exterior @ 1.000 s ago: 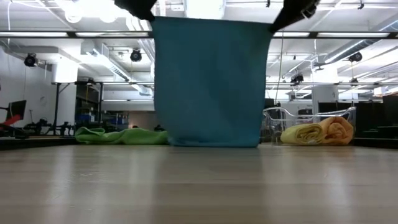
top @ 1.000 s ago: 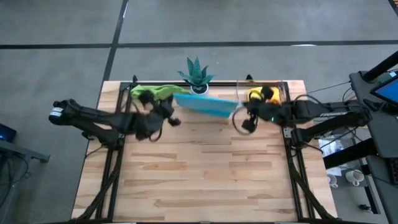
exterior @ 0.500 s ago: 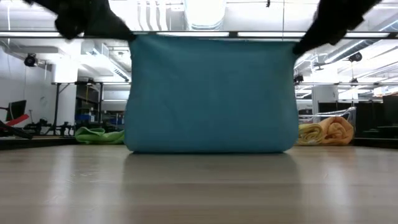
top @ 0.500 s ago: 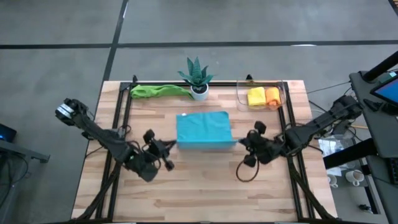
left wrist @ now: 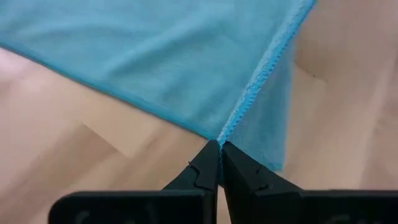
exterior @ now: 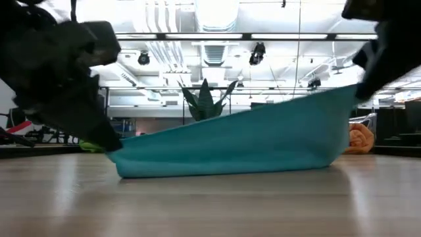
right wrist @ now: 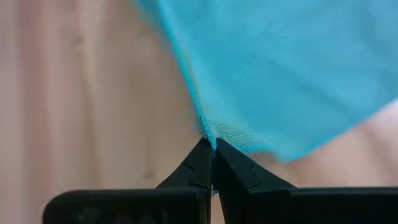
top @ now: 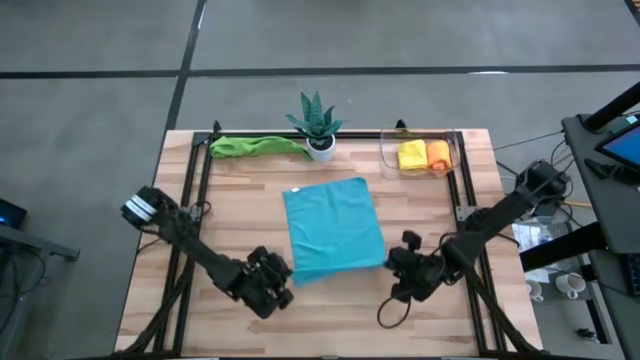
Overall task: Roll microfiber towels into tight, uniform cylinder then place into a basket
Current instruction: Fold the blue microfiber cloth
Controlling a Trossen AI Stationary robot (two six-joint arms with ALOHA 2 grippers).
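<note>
We are pinching the near corners of the light blue towel (top: 333, 228), left hand (top: 277, 283) and right hand (top: 398, 262) each clamped on one, spreading it flat mid-worktop (top: 330, 320) for rolling, well short of the basket (top: 392, 158).

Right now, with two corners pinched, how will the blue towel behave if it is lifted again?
Probably floppy: the blue towel sags between the left pincer and right pincer. Likely light, since thin fingertips hold it by the corners alone. It may drape and fold rather than stay flat.
</note>
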